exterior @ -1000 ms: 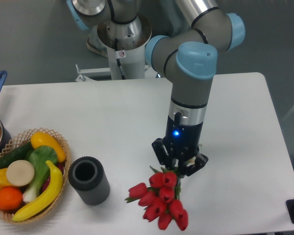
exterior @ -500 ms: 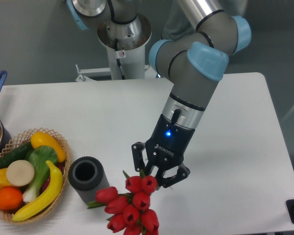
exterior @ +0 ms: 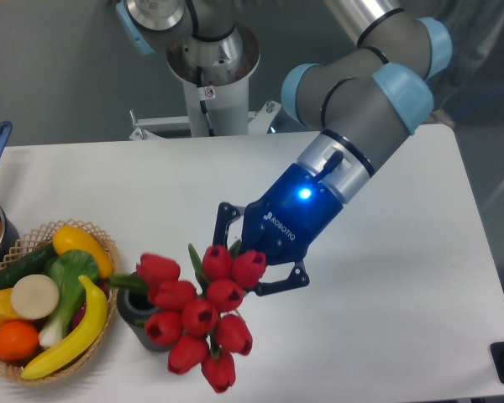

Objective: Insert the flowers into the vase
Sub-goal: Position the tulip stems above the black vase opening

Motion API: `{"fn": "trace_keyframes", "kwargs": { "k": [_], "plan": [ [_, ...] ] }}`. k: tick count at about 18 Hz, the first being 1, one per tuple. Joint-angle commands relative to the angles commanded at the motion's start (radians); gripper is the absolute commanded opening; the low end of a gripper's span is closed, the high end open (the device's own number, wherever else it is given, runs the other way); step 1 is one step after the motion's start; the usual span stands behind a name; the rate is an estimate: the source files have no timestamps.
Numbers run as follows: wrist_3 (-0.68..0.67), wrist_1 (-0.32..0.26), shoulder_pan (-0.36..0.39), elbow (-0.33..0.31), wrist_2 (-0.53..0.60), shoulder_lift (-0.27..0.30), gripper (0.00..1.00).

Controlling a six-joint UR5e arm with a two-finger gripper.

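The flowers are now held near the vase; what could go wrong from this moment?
1. The flowers are held buds-up in front of the vase and hide its opening, so the stems may miss it.
2. The vase is short and stands free; a sideways push from the bunch might tip it toward the basket.
3. The gripper holds the bunch tilted, which might slip.

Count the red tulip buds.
10 buds showing: the flowers cluster at the claw, two upper right, one far left, seven below, over the vase. Others may be hidden.
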Motion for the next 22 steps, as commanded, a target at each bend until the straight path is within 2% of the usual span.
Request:
{"fn": "trace_keyframes", "kwargs": {
  "k": [2, 7, 12, 22],
  "plan": [
    [0.002, 0.000, -0.006, -0.012, -0.011, 0.000, 0.05],
    [0.003, 0.000, -0.005, -0.064, -0.167, 0.002, 0.08],
    [0.009, 0.000, -0.026, -0.092, -0.178, 0.015, 0.10],
    [0.063, 0.002, -0.051, -0.092, -0.172, -0.015, 0.11]
  ]
}}
